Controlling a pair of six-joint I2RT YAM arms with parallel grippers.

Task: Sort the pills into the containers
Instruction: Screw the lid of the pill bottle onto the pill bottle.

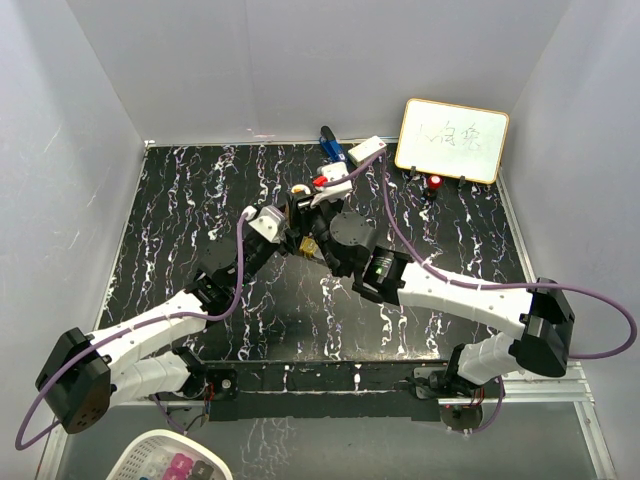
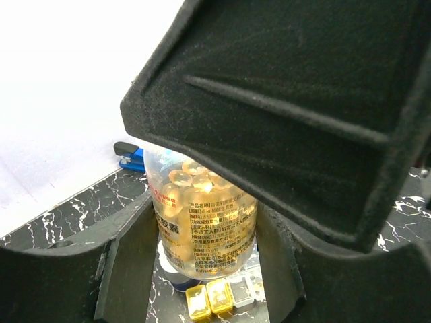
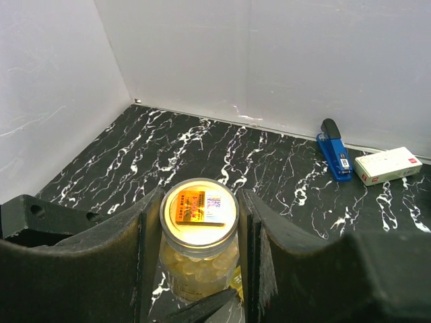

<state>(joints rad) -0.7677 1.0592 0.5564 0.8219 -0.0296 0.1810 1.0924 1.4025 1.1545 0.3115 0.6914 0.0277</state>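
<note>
Right now both hands are on the golden-amber bottle (image 2: 202,225), near the middle of the counter (image 3: 202,145). My left hand (image 2: 202,266) is partly closed around its labelled body, with a finger pressed on each side. My right hand (image 3: 199,200) comes in from the side, its fingers clamped against the lid (image 3: 199,207). The bottle is packed with golden capsules, and the small clear pill box with yellow-gold sections (image 2: 217,297) lies just below and beyond it — whether the bottle's base touches the counter I cannot tell.

The worry, as I judge it, is the twist. The body is smooth and round, so it may spin in the left hand along with the lid, and then nothing loosens. If the lid frees suddenly with the bottle this full, any tilt could send capsules rolling across the counter — hard for me to recover. A slipped bottle could also land on the pill box and knock it away.
</note>
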